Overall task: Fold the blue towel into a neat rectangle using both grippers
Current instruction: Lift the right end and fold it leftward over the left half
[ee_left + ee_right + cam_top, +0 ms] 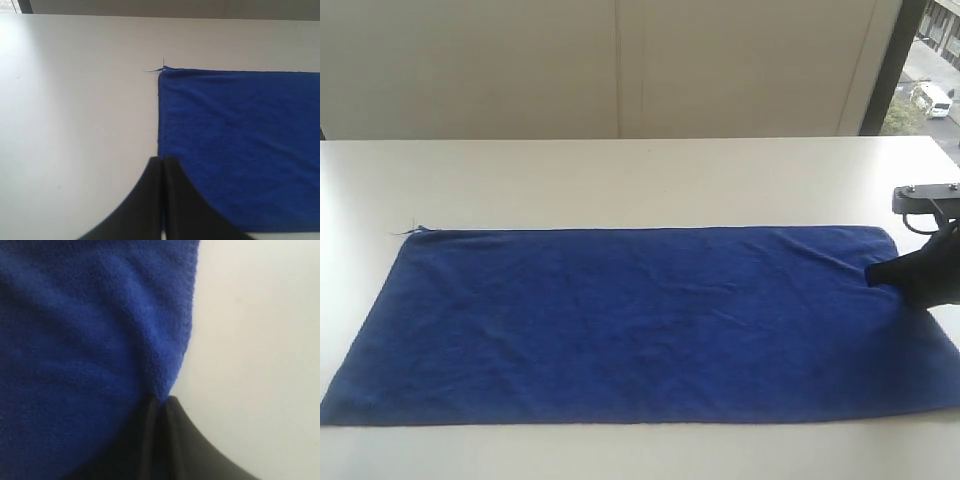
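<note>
The towel [620, 320] lies flat near the table's [620, 180] front edge. The right gripper [873, 275] pinches its right edge; the left gripper [162, 161] hovers closed and empty at its left edge. A shallow pinch may slip, or one-sided lifting may skew the fold.

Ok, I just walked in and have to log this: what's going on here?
A large royal-blue terry-cloth towel lies flat and unfolded on a white table, no fold made yet. The robot's right pincer is shut on the towel's right edge. The left pincer is shut at the left edge; it grips no cloth.
</note>
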